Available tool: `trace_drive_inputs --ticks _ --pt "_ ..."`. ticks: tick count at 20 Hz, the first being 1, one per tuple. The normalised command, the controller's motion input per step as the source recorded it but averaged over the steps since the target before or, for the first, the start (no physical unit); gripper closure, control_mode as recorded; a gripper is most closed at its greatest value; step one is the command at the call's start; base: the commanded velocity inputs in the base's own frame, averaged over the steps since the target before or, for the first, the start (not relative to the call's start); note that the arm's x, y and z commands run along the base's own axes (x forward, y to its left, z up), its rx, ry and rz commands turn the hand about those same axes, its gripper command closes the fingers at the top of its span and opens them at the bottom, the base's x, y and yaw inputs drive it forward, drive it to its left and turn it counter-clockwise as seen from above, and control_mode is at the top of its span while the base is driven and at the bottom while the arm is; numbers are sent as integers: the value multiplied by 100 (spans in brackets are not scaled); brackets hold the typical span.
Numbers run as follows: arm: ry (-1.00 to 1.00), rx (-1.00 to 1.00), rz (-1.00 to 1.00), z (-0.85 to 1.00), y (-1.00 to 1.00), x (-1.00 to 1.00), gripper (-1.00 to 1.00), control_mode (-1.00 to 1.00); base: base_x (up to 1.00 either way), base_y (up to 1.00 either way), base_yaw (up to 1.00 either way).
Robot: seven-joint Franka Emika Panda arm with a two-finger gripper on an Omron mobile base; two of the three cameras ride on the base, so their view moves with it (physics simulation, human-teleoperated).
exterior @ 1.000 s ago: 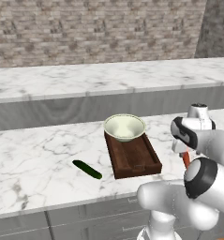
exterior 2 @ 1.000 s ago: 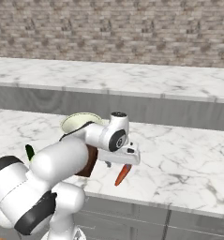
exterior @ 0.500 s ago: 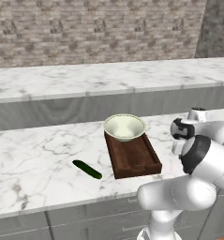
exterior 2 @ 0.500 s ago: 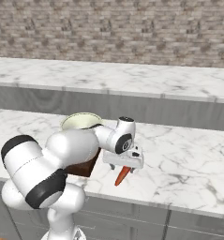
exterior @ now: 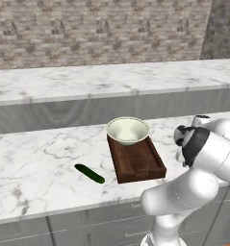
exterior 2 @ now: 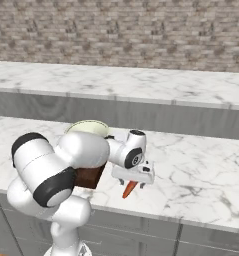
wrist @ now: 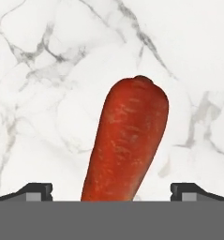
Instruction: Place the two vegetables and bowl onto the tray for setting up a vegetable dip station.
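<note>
Marble counter (exterior: 34, 163) | your gripper (wrist: 111, 193) has dropped closer over the tapered orange-red carrot (wrist: 127, 145), fingers spread wide and straddling it, not yet clamping | cream bowl (exterior: 128, 130) sitting on the dark wooden tray (exterior: 138, 163), slim green cucumber (exterior: 89, 173) lying left of it | you are nearing the grasp.

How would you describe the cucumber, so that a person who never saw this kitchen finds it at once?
Start at the front marble counter and find the dark wooden tray with the pale bowl on its far end. The cucumber lies on the bare marble left of the tray, apart from it: long, slim, dark green.
</note>
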Motion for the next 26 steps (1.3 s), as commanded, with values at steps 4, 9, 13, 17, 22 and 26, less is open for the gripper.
trace_drive_inputs --ticks 4,9,13,17,22,26 --pt "0 0 0 -21 0 5 100 -100 0 0 0" --pt "0 1 0 -11 0 -2 100 -100 0 0 0" --pt "0 0 0 10 0 -17 100 -100 0 0 0" --pt "0 0 4 28 0 -25 100 -100 0 0 0" --pt "-4 0 16 29 8 -34 100 -100 0 0 0" --pt "-10 0 27 29 12 -32 100 -100 0 0 0"
